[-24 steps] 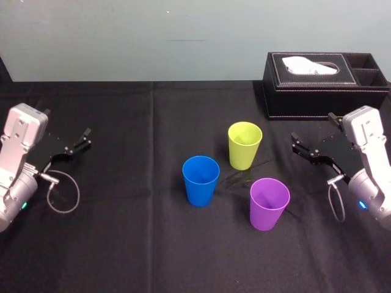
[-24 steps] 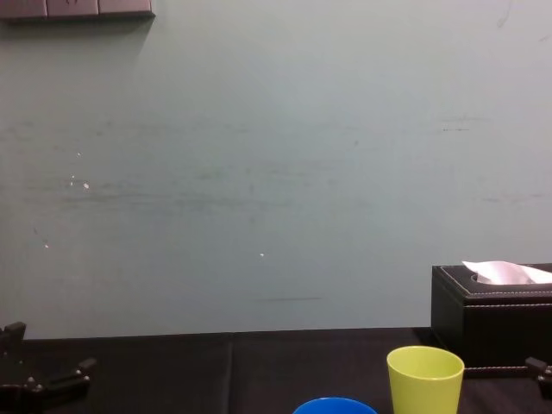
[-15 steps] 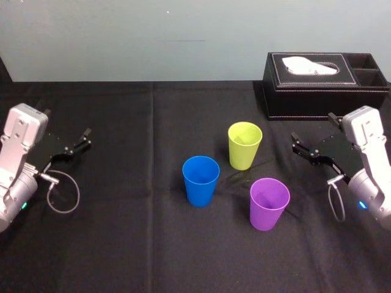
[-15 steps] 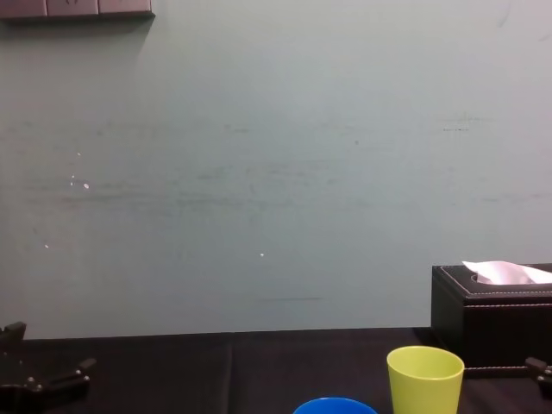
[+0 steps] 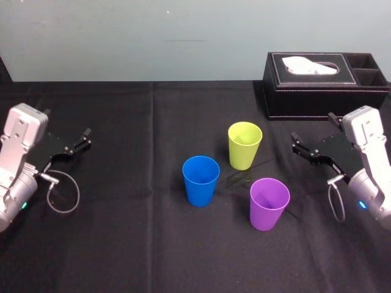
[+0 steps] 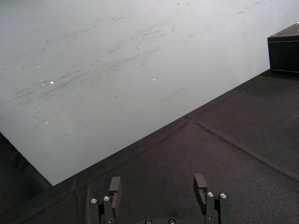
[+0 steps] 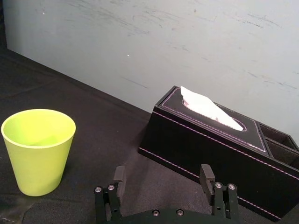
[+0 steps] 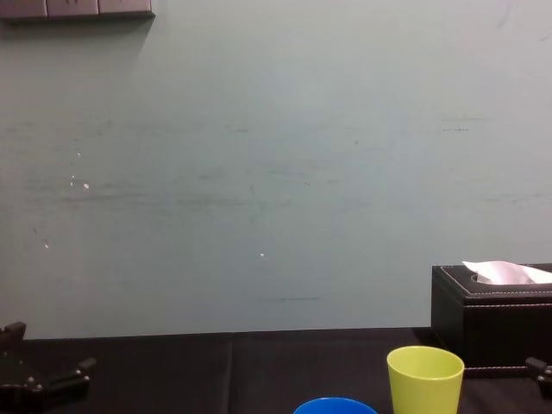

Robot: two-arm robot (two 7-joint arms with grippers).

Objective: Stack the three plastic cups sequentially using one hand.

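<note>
Table — blue cup, yellow-green cup, purple cup standing apart; left claw, right claw parted, empty

Three cups before tissue box

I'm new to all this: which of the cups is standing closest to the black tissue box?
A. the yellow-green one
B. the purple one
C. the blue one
A: in the head view the yellow-green cup stands farthest back, nearest the black tissue box, while the blue cup and purple cup stand farther forward, apart from it.
</note>
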